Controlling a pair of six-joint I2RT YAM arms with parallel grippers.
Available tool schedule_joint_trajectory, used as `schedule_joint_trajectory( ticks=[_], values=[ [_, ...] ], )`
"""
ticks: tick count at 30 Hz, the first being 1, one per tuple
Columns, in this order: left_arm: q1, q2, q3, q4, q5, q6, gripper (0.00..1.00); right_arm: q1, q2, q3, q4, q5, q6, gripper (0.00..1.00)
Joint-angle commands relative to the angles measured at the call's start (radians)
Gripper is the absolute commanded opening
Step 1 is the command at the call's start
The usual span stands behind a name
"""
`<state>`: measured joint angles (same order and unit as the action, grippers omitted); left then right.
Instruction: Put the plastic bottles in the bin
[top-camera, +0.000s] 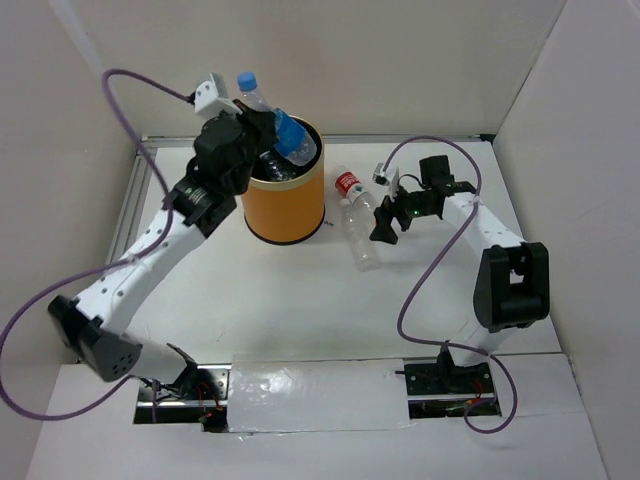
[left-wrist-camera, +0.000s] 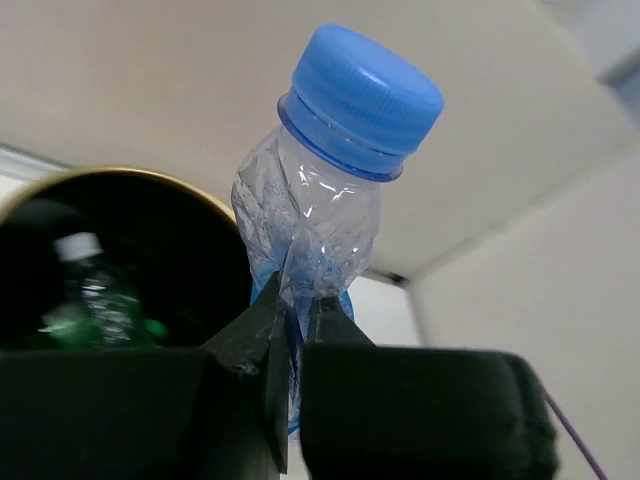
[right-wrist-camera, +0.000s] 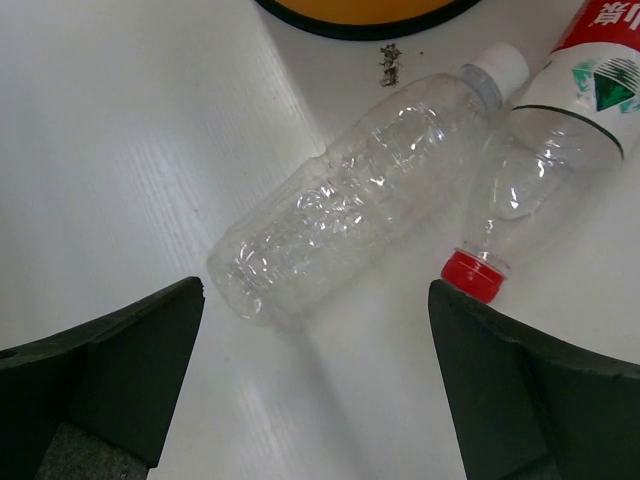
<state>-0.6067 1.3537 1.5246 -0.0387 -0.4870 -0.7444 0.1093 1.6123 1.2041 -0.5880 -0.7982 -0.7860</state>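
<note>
Pinches the crumpled blue-capped bottle (left-wrist-camera: 320, 210) tight in the left gripper (left-wrist-camera: 290, 320), cap up over the bin (top-camera: 285, 205), and hangs the right gripper (top-camera: 383, 225), spread wide, above the white-capped bottle (right-wrist-camera: 350, 210) and red-capped bottle (right-wrist-camera: 540, 160) lying just beside the bin, long axes slanting across the gap.

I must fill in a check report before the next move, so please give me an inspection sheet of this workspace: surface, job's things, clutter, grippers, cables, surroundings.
Surface: white table, no spill seen.
Job's things: orange bin upright, with one bottle inside; blue-cap bottle held at its rim; clear bottle and red-cap bottle lying side by side on the table.
Clutter: small dark scrap near the bin.
Grippers: left gripper shut on the blue-cap bottle; right gripper open above the lying bottles.
Cables: purple cables loop loosely off both arms.
Surroundings: white walls on three sides.
</note>
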Motion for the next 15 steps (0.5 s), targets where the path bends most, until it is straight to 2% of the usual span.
schedule_joint_trajectory(
  ticks=[1, 2, 4, 6, 7, 11, 12, 15],
  values=[
    [0.051, 0.155, 0.071, -0.072, -0.247, 0.086, 0.01, 0.039, 0.0, 0.035, 0.086, 0.022, 0.106, 1.0],
    [0.061, 0.177, 0.083, -0.102, -0.269, 0.086, 0.03, 0.052, 0.0, 0.035, 0.102, 0.034, 0.158, 1.0],
    [0.091, 0.211, 0.107, -0.115, -0.28, 0.096, 0.14, 0.082, 0.011, 0.035, 0.158, 0.034, 0.239, 1.0],
    [0.113, 0.249, 0.123, -0.124, -0.282, 0.109, 0.37, 0.113, 0.038, 0.035, 0.204, 0.069, 0.413, 1.0],
    [0.123, 0.258, 0.146, -0.141, -0.271, 0.109, 0.58, 0.13, 0.067, 0.035, 0.217, 0.085, 0.453, 1.0],
    [0.136, 0.253, 0.169, -0.151, -0.231, 0.154, 0.88, 0.217, 0.141, 0.055, 0.286, 0.342, 0.631, 1.0],
    [0.136, 0.239, 0.158, -0.151, -0.219, 0.183, 0.89, 0.227, 0.158, 0.055, 0.286, 0.434, 0.672, 1.0],
    [0.12, 0.15, 0.103, -0.113, -0.2, 0.224, 0.91, 0.237, 0.21, 0.08, 0.275, 0.513, 0.696, 1.0]
  ],
)
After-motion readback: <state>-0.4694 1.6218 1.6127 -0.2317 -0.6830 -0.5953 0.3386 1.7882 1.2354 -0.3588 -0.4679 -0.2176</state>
